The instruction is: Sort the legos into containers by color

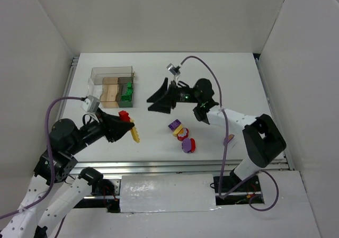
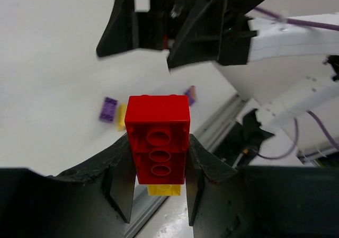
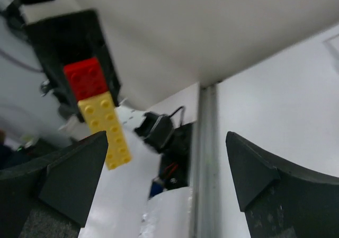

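Separation seems next: red brick (image 2: 159,137), clenched in left gripper (image 2: 159,182), is stuck to yellow bar (image 3: 106,132), to be pulled by spread right gripper (image 3: 165,148).

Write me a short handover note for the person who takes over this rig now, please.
Left gripper: shut on the red brick, with the yellow bar stuck to it.
Right gripper: open, empty.
Done: green legos sit in one compartment of the clear box.
Left: separate and sort the red brick and yellow bar, then the loose cluster of purple, yellow and red pieces, and a stray piece by the right arm.
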Controlling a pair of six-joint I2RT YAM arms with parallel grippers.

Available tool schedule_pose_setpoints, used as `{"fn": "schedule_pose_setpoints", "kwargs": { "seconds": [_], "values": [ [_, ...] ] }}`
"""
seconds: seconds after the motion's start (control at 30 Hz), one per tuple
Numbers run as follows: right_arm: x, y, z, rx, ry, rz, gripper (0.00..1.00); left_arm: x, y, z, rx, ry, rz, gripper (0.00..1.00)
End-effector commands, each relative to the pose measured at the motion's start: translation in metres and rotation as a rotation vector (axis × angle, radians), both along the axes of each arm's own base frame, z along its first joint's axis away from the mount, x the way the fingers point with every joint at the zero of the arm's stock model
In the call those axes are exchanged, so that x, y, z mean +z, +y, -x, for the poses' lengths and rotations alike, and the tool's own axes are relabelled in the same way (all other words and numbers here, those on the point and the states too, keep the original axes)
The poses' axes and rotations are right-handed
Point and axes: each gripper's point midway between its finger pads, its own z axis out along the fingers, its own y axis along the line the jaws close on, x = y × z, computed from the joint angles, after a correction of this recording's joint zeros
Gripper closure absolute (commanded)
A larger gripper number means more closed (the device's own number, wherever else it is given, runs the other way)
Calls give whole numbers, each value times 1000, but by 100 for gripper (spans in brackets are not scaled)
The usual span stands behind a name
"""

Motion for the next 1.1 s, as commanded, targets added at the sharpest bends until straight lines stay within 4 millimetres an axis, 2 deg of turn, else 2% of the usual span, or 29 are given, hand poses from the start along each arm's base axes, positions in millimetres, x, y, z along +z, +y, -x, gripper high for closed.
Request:
{"fn": "schedule_pose_setpoints", "kwargs": {
  "seconds": [0.0, 0.03, 0.1, 0.13, 0.17, 0.27, 0.33, 0.37, 0.5, 0.7, 0.87, 0.9, 0.93, 1.07],
  "values": [
    [13, -21, 90, 264, -116, -130, 0, 44, -33, 36, -299, -189, 102, 100],
    [13, -21, 105, 285, -111, -148, 0, 46, -36, 43, -344, -203, 111, 100],
    [15, -31, 129, 303, -140, -190, 1, 49, -38, 46, -367, -206, 130, 100],
    [19, -31, 134, 287, -150, -215, 0, 51, -40, 48, -390, -214, 138, 100],
    [21, -31, 149, 299, -155, -218, 1, 52, -42, 50, -403, -201, 152, 100],
    [21, -14, 159, 217, -196, -172, 0, 48, -48, 51, -445, -174, 175, 100],
    [23, -6, 155, 114, -242, -126, 0, 44, -49, 48, -440, -155, 183, 100],
    [26, -3, 162, 112, -249, -128, 0, 45, -50, 46, -439, -160, 195, 100],
    [33, -4, 154, 33, -224, -147, 0, 46, -52, 49, -455, -154, 220, 100],
    [26, 7, 144, 6, -195, -122, 6, 51, -52, 52, -469, -149, 249, 100],
    [28, 12, 149, 48, -194, -143, 19, 53, -54, 54, -484, -150, 258, 100],
    [29, 12, 151, 57, -194, -148, 25, 52, -54, 53, -480, -144, 255, 100],
    [31, 12, 152, 66, -200, -157, 34, 50, -54, 51, -475, -142, 253, 100],
    [36, 10, 161, 112, -209, -193, 35, 49, -53, 44, -442, -128, 235, 100]
  ]
}}
